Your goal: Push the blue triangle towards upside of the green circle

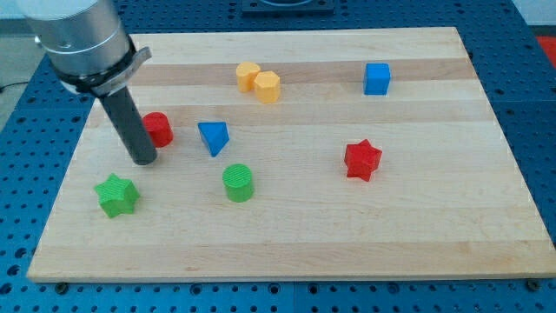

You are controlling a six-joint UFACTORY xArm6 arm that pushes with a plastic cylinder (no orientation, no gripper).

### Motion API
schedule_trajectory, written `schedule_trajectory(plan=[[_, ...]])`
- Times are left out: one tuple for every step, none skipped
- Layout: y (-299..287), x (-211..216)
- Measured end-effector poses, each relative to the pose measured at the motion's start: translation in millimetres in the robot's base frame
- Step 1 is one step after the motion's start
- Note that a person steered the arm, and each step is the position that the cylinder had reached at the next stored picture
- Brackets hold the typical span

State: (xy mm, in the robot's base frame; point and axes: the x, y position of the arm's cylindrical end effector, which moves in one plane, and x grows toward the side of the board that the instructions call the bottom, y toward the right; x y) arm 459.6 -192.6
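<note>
Where the pale wooden worktop (417,235) carries the blocks, the green circle (238,183) serves as landmark, sitting towards the view's bottom, left of centre. The blue triangle (214,136) lies just above it, slightly to the view's left, close but w/ a gap, not touching. My tip (144,160) rests on the board left of the green circle, approx. level w/ the triangle's lower edge & well apart from it; the red block (159,129) (shape unclear, partly hidden by the rod) sits right beside the rod, between it & the triangle. There is no gripper on this arm, only the plain rod, which holds nothing. A green star (116,195) sits left of the green circle, a bit lower. A red star (362,160) is well off to the circle's right. Far above the circle, two touching yellow blocks (259,81), the left a heart, the right a hexagon. A blue cube (377,78) lies up & to the right, near the board's top.
</note>
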Motion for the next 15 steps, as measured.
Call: schedule_trajectory(plan=[[9.7,-0.6],[25.7,-4.4],[38.6,-9.7],[45.6,-26.6],[45.7,-41.9],[69.9,-43.8],[96.6,-43.8],[99.8,-46.6],[109.7,-57.2],[120.0,-45.0],[123.3,-34.8],[118.5,-23.3],[117.2,-22.8],[117.2,-10.6],[117.2,-10.3]])
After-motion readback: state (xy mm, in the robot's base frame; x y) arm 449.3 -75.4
